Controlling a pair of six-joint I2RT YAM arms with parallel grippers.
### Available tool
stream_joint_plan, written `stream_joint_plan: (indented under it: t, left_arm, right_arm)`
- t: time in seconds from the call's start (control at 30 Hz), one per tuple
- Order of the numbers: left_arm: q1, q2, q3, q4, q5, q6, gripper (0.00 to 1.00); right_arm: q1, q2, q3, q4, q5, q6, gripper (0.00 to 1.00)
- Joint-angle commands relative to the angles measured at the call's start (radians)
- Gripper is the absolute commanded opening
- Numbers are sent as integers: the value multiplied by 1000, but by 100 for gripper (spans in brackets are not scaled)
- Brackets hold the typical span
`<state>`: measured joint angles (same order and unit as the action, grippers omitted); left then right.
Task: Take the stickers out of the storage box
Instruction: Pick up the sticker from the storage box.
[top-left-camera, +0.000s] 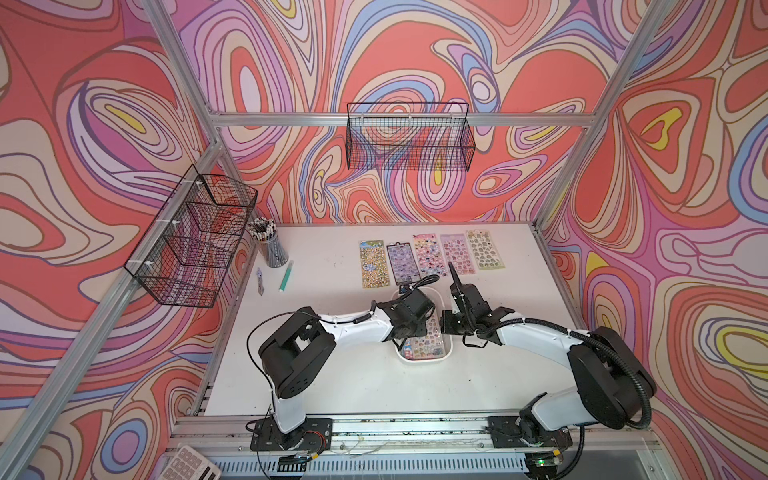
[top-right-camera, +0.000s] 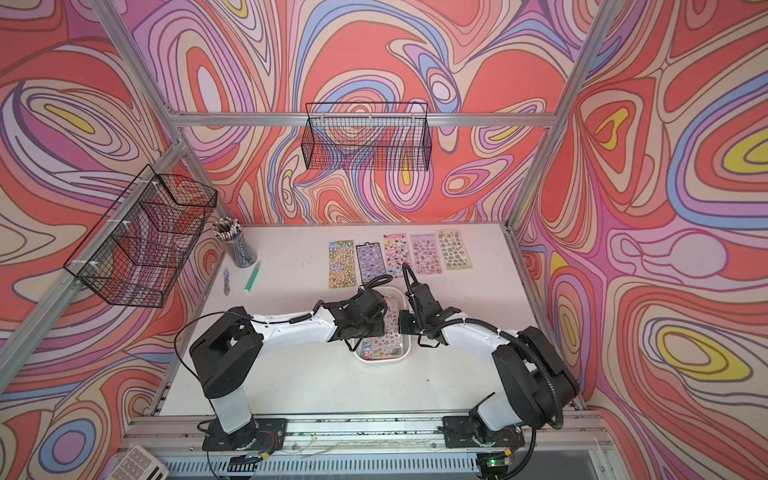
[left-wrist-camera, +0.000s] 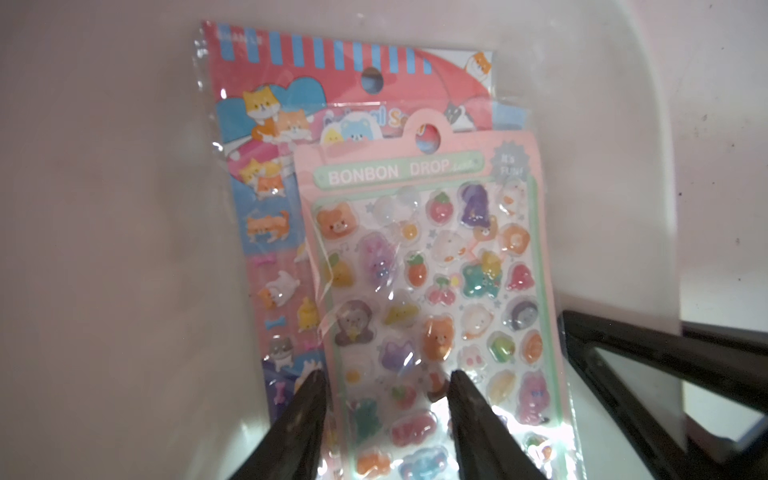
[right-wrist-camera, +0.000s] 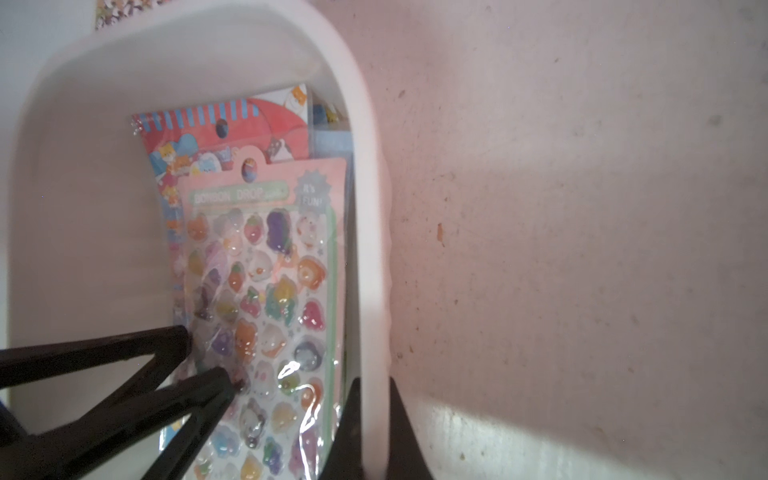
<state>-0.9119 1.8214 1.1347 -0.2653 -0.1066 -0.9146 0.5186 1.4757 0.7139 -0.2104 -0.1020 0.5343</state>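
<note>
Five sticker sheets (top-left-camera: 429, 254) lie in a row on the table (top-left-camera: 332, 374), at twelve o'clock from the storage box (right-wrist-camera: 365, 166). More stickers (right-wrist-camera: 257, 291) lie inside it. Left gripper (left-wrist-camera: 386, 380): jaws apart over the top pink sheet (left-wrist-camera: 436, 270). Right gripper (right-wrist-camera: 372, 384): clamped on the box's three-o'clock wall. A green pen (top-left-camera: 286, 275) lies apart at ten o'clock.

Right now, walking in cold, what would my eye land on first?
The loud swirling red, pink and purple walls all around. Then five sticker sheets in a row at the far side of the table, and two white-and-black arms meeting over a white storage box of more stickers, the right arm's jaws shut on its wall.
</note>
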Motion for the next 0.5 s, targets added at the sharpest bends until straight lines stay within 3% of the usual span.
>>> stream_joint_plan:
  t: [0.0,0.33,0.47]
  left_arm:
    - [1,-10,21,-124,-78,26,53]
    - [-21,24,62,-205,-154,51,58]
    - [-19,23,49,-163,-120,44,58]
  right_arm:
    - [0,18,-8,-17,-7,10,0]
    - [0,20,-10,-15,-8,10,0]
    - [-1,23,-3,-14,-12,10,0]
